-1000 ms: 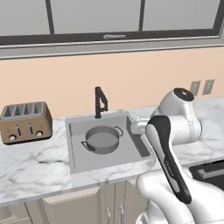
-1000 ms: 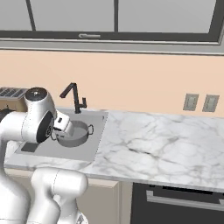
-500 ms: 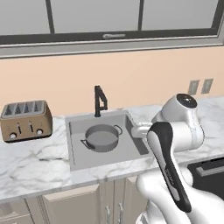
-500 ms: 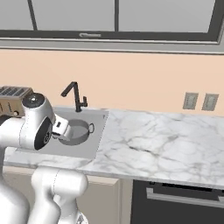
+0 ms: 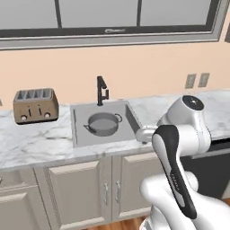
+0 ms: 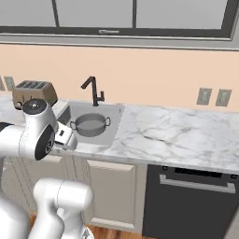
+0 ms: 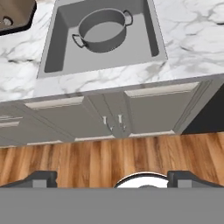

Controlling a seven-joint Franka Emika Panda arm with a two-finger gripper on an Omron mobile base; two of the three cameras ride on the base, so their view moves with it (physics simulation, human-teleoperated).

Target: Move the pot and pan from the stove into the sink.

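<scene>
Hand view: pot (image 7: 103,30) sits upright in the sink (image 7: 151,41), nearer the basin's back edge, mouth up, nothing inside. Its two loop handles lie on a line slanting across the basin. Faucet (image 5: 102,90) stands at the sink's back edge. Gripper (image 7: 111,179) jaws apart, holding nothing, off the desk's (image 7: 192,61) front edge above the cabinets (image 7: 131,113).

Pot (image 5: 104,124) in sink (image 5: 80,131) — toaster (image 5: 36,105) left.
</scene>
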